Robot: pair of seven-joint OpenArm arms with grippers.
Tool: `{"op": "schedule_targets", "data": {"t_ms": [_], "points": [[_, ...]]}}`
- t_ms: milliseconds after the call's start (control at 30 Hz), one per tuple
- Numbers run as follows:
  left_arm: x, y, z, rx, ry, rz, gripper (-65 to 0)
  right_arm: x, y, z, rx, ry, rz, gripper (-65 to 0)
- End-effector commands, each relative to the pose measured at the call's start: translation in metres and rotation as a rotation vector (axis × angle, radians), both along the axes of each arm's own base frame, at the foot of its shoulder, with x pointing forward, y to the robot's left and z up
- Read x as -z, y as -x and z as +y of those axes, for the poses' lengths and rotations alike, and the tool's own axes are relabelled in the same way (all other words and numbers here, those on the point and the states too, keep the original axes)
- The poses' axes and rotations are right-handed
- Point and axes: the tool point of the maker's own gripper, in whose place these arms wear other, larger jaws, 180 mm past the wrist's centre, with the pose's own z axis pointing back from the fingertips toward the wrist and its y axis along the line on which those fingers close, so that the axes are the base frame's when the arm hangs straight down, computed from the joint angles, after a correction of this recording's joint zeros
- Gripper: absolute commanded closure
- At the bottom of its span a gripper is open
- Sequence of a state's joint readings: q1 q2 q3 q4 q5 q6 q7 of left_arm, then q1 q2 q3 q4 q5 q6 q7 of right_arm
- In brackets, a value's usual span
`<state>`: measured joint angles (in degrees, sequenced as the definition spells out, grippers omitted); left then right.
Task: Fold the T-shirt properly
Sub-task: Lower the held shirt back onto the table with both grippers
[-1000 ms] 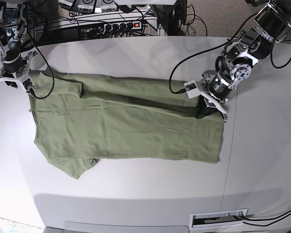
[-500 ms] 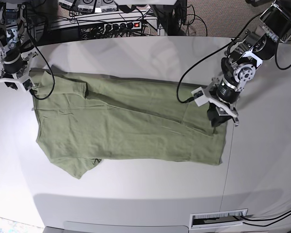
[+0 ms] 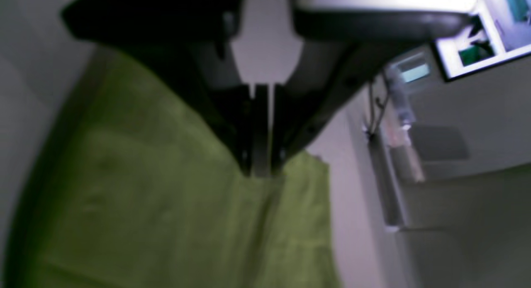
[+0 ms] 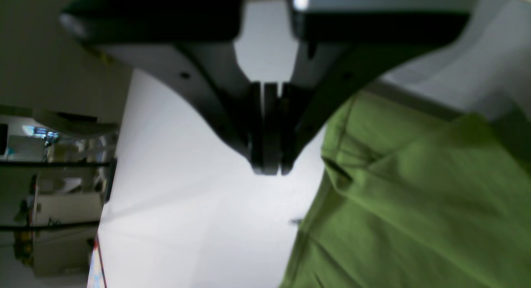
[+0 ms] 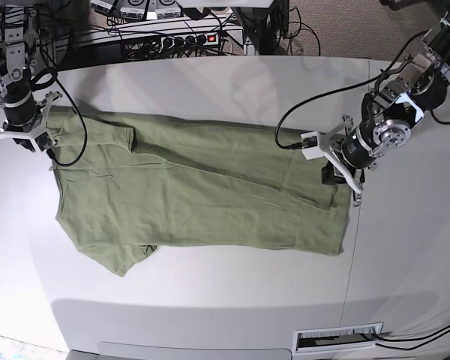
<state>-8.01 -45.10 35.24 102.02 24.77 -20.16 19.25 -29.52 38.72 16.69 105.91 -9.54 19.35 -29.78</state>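
Grip check: both my grippers were closed on empty air.
Left gripper point(image 3: 261, 172) hovered empty near hem; right gripper point(image 4: 267, 167) looked empty, so a lift would raise nothing.

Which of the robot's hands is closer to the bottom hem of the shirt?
The left hand. It sits right at the hem end of the shirt, its closed tips well above the fabric. The right hand is at the opposite end, beside the shoulder, closed over bare table.

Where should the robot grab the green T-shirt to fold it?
Probably the plain sage-green thin-fabric T-shirt by two edge corners: hem corner from the base view's right, shoulder corner from its left. It lies flat, sideways, so only edges give something to pinch.
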Motion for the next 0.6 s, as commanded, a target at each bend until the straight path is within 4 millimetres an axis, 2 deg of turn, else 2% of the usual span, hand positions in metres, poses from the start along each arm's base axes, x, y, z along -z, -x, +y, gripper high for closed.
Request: {"op": "schedule_targets", "data": {"t_ms": [0, 267, 467, 567], "points": [[-0.014, -0.011, 0.003, 0.01, 0.0, -0.033, 0.0, -0.013, -0.007, -0.003, -0.012, 0.027, -0.032, 0.0], [0.004, -0.011, 0.014, 0.05, -0.044, 0.083, 0.0, -0.014, -0.01, -0.001, -0.035, 0.039, -0.032, 0.0], [0.017, -0.007, 0.023, 0.048, -0.066, 0.149, 0.0, 0.001, -0.018, 0.022, -0.111, 0.036, 0.025, 0.0], [0.025, 0.0, 0.025, 0.062, -0.076, 0.202, 0.0, 0.009, -0.024, 0.025, -0.124, 0.078, 0.049, 0.0]]}}
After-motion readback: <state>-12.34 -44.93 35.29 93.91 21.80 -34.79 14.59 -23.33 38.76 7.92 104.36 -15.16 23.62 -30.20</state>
